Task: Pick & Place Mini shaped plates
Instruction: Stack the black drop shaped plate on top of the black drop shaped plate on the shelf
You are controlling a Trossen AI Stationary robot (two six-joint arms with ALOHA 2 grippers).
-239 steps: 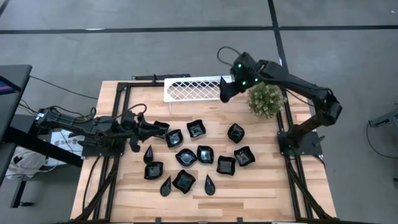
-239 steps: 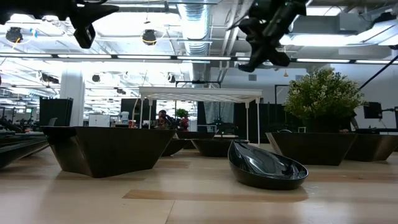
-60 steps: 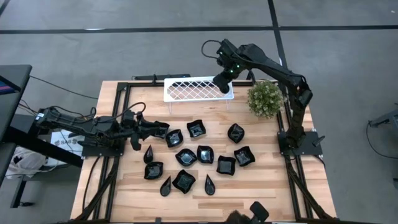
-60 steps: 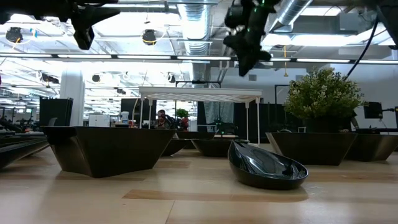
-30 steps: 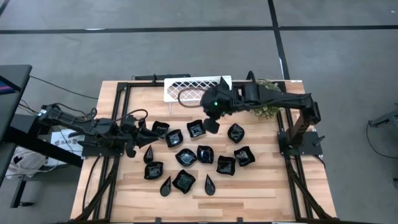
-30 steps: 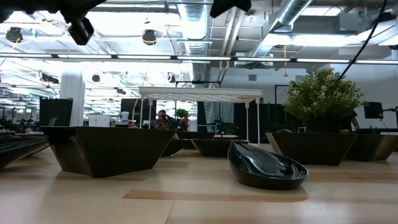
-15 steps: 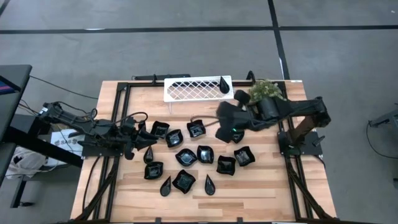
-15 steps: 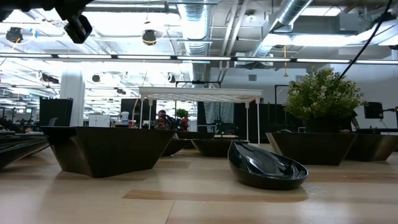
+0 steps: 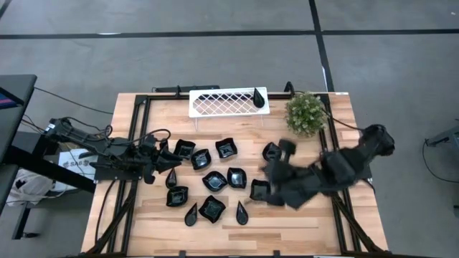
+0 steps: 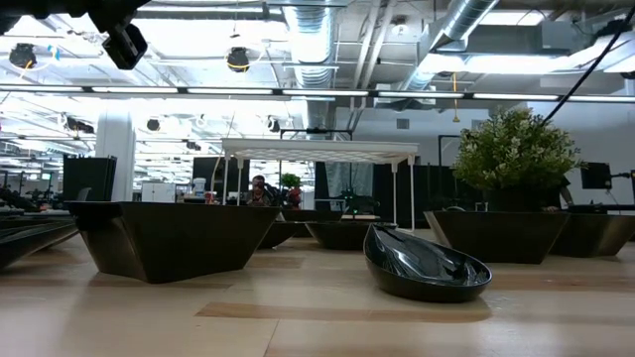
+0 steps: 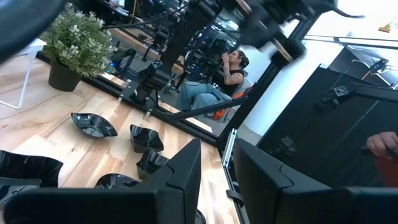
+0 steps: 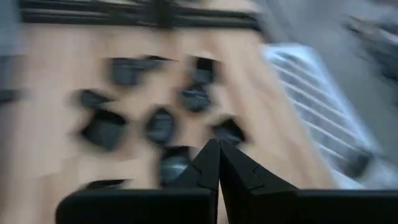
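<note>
My right hand, fingers shut and empty, hangs blurred above the black plates mid-table; one plate lies on the white tray. My left hand looks part open, apparently empty.

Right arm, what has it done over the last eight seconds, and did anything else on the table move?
The right gripper carried a teardrop plate to the white tray, let it go there, then swung back over the plates near the table's right side, jaws shut and empty. The left gripper drew back slightly at the left edge. The plant and the other plates stayed put.
</note>
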